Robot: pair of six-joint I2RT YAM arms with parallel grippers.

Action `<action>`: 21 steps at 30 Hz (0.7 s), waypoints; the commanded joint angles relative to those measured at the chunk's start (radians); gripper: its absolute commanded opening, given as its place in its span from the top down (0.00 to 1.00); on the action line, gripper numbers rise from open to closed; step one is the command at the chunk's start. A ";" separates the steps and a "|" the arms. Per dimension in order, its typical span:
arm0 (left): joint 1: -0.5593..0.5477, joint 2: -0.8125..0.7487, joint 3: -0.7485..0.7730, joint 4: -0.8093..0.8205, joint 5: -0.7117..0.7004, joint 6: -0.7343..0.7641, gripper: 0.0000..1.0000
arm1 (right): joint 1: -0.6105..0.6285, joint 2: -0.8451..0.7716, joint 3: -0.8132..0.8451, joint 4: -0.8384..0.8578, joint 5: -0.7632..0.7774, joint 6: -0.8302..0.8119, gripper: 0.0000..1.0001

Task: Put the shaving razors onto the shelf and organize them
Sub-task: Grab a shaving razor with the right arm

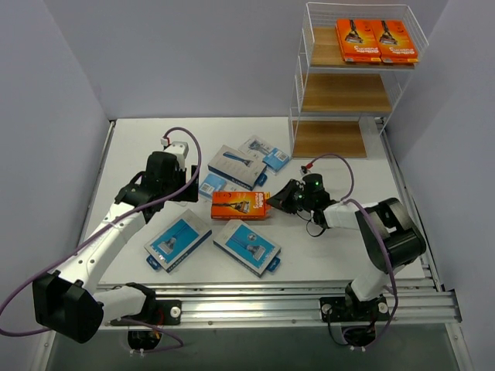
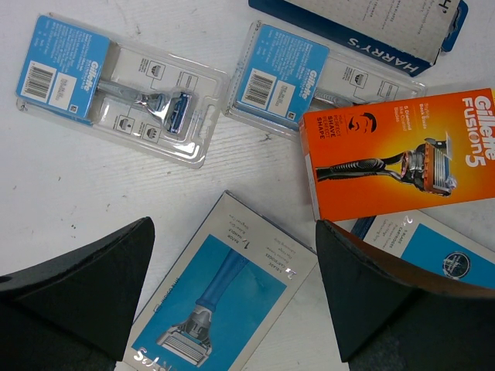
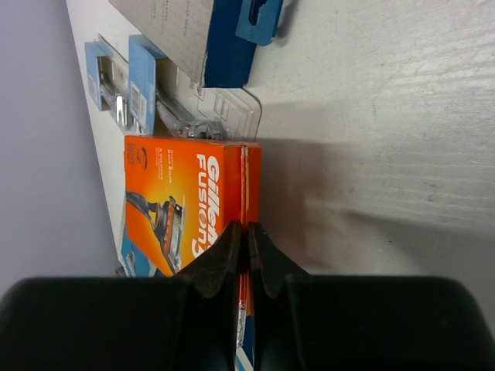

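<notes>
Blue packs [image 1: 246,246] crowd the orange box [image 1: 240,204] (pinched by right tool [image 3: 247,232]).

— What are the arms made of, seen from above?
— The left arm [image 1: 100,246], lower left of the frame, has slim white links between bulky matte-black joint housings. The right arm [image 1: 352,214], lower right, is built the same way.
— Any wiring?
— A thin purple cable [image 1: 191,147] runs along each arm. The right one meets a small red connector [image 1: 307,165], and a green light [image 1: 315,183] glows on that wrist.
— And the fingers?
— The left fingers [image 2: 85,294] are broad black wedges. The right fingers [image 3: 220,259] are black too, tapering to narrow tips.
</notes>
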 commanded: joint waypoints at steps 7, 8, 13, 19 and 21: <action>0.005 -0.026 0.040 0.003 0.012 0.007 0.06 | 0.003 -0.140 0.142 -0.183 0.008 -0.082 1.00; 0.005 -0.027 0.040 0.003 0.012 0.007 0.06 | 0.004 -0.146 0.157 -0.199 0.005 -0.093 1.00; 0.005 -0.035 0.038 0.005 0.015 0.006 0.06 | 0.012 -0.170 0.306 -0.360 0.008 -0.200 1.00; 0.005 -0.041 0.038 0.006 0.023 0.006 0.06 | 0.021 -0.112 0.567 -0.524 -0.054 -0.321 1.00; 0.005 -0.042 0.037 0.006 0.023 0.006 0.06 | 0.030 -0.082 0.633 -0.576 -0.068 -0.386 1.00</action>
